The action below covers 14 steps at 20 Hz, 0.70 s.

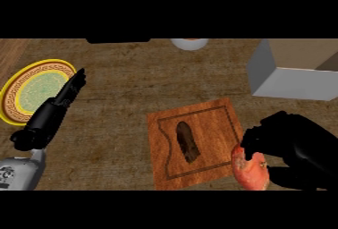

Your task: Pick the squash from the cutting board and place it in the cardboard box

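Head view of the counter (pixel 125 103). A wooden cutting board (pixel 198 120) is seen just below centre, turned slightly off square, with a dark carved figure (pixel 188 142) at its middle. The squash (pixel 250 169), reddish-orange and mottled, is located at about four o'clock from the board's centre, at the board's lower right corner, and is overlapped by the right hand (pixel 297 147). The right hand is shown at the right edge, at roughly four o'clock in the view; its fingers are curled round the squash, with the upper end of the squash hidden behind them. Whether the squash is lifted off the board or resting on it cannot be told.

The cardboard box (pixel 290 82), grey-sided and open at the top, is placed at about two o'clock, well apart from the squash.

The left hand (pixel 66 96) is seen at nine o'clock, held open and still, its fingers straight and pressed together, pointing towards one o'clock. Its fingertips are overlapping the rim of a round plate (pixel 26 89), yellow-rimmed with a green centre, at ten o'clock. A white rounded object (pixel 189 43) is partly visible at twelve o'clock.
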Tool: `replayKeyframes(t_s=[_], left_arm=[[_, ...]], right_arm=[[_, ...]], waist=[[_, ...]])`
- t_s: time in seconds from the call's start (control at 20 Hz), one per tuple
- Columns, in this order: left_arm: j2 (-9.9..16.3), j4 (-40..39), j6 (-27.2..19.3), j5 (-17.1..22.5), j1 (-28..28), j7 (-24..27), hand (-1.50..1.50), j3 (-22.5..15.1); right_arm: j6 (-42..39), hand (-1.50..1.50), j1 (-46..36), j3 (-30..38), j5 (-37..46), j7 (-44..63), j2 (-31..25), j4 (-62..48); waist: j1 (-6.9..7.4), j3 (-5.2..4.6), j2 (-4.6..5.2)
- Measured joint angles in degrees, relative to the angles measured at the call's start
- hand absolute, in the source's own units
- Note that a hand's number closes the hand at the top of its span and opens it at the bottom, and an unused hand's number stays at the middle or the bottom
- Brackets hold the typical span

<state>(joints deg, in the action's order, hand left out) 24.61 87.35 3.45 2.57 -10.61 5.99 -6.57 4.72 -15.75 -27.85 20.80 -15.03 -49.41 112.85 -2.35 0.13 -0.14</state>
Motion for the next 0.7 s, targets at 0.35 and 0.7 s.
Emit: replayKeyframes(t_s=[0.35, 0.7], left_arm=[[-1.31, -0.15, 0.59, -0.76, -1.98, -0.85, 0.00, -0.80], [-2.73, -1.55, 1.67, -1.77, -4.75, -1.44, 0.00, -1.09]], right_arm=[[-4.71, 1.50, -2.03, 17.16, -15.90, 1.29, -3.18, -10.39], [-10.49, 1.50, -12.69, 22.42, -15.33, -4.06, -3.53, -32.27]], waist=[[1.75, -0.09, 0.24], [3.57, -0.11, 0.58]])
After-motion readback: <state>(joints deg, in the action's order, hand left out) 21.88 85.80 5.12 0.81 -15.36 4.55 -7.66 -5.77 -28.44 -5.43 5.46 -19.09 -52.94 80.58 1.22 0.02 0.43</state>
